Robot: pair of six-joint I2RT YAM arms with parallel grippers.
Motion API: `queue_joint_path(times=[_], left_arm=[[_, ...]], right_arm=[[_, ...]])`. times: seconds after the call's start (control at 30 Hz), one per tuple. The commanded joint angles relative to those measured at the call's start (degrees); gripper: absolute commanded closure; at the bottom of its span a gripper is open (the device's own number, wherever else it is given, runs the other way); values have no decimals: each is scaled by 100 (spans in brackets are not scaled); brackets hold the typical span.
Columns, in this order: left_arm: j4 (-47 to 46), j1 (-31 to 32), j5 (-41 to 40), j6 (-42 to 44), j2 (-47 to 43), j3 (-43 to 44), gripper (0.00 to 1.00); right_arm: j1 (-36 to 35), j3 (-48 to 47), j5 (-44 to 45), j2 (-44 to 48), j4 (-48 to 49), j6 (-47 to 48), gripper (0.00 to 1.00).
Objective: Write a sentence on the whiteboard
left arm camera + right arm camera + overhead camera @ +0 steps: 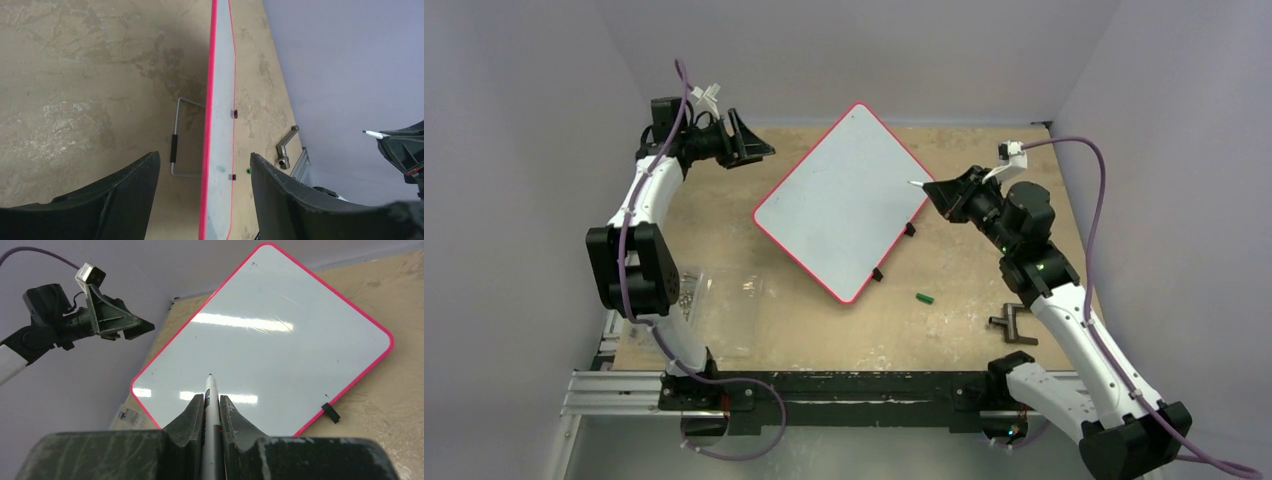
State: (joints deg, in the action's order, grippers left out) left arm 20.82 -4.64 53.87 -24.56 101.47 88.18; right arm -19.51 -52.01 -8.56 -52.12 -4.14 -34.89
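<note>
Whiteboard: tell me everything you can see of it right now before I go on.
The whiteboard is a flat, glossy white panel with a thin red rim and rounded corners, and it is blank. It sits mid-table, turned corner-on like a diamond and propped at a tilt on a wire stand. Two small black clips sit on its near-right edge. The marker points at it; contact is unclear.

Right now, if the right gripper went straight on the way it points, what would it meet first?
The marker in the right gripper would touch the whiteboard first, though depth is unclear.
</note>
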Motion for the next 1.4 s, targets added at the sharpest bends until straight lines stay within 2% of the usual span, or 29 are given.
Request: queue_joint_path(times=[0.0,0.1,0.23,0.33,0.73,1.03,1.1,1.13,1.37], left_arm=[[-592,-36,784,-418,300,39,37],[-191,-31,739,-101,399,102,40],[-126,60,881,-58,480,83,44],[471,214,623,377,583,288,47],[1233,687,225,840,883,532,57],[1472,794,177,1016,917,608,78],[1515,798,164,1040,933,638,90],[1519,798,153,1047,931,653,100],[1648,828,264,1137,1050,920,100]], right_arm=[[-56,-106,-111,-147,250,193,100],[-88,-178,-146,-215,209,222,100],[-190,-247,-135,-290,99,329,100],[-254,-228,-146,-346,119,345,100],[-360,-175,-120,-321,114,391,100],[-378,-105,-122,-257,84,420,100],[-383,-86,-120,-255,102,430,100],[-381,-78,-120,-263,110,431,100],[-391,63,-260,-331,225,518,100]])
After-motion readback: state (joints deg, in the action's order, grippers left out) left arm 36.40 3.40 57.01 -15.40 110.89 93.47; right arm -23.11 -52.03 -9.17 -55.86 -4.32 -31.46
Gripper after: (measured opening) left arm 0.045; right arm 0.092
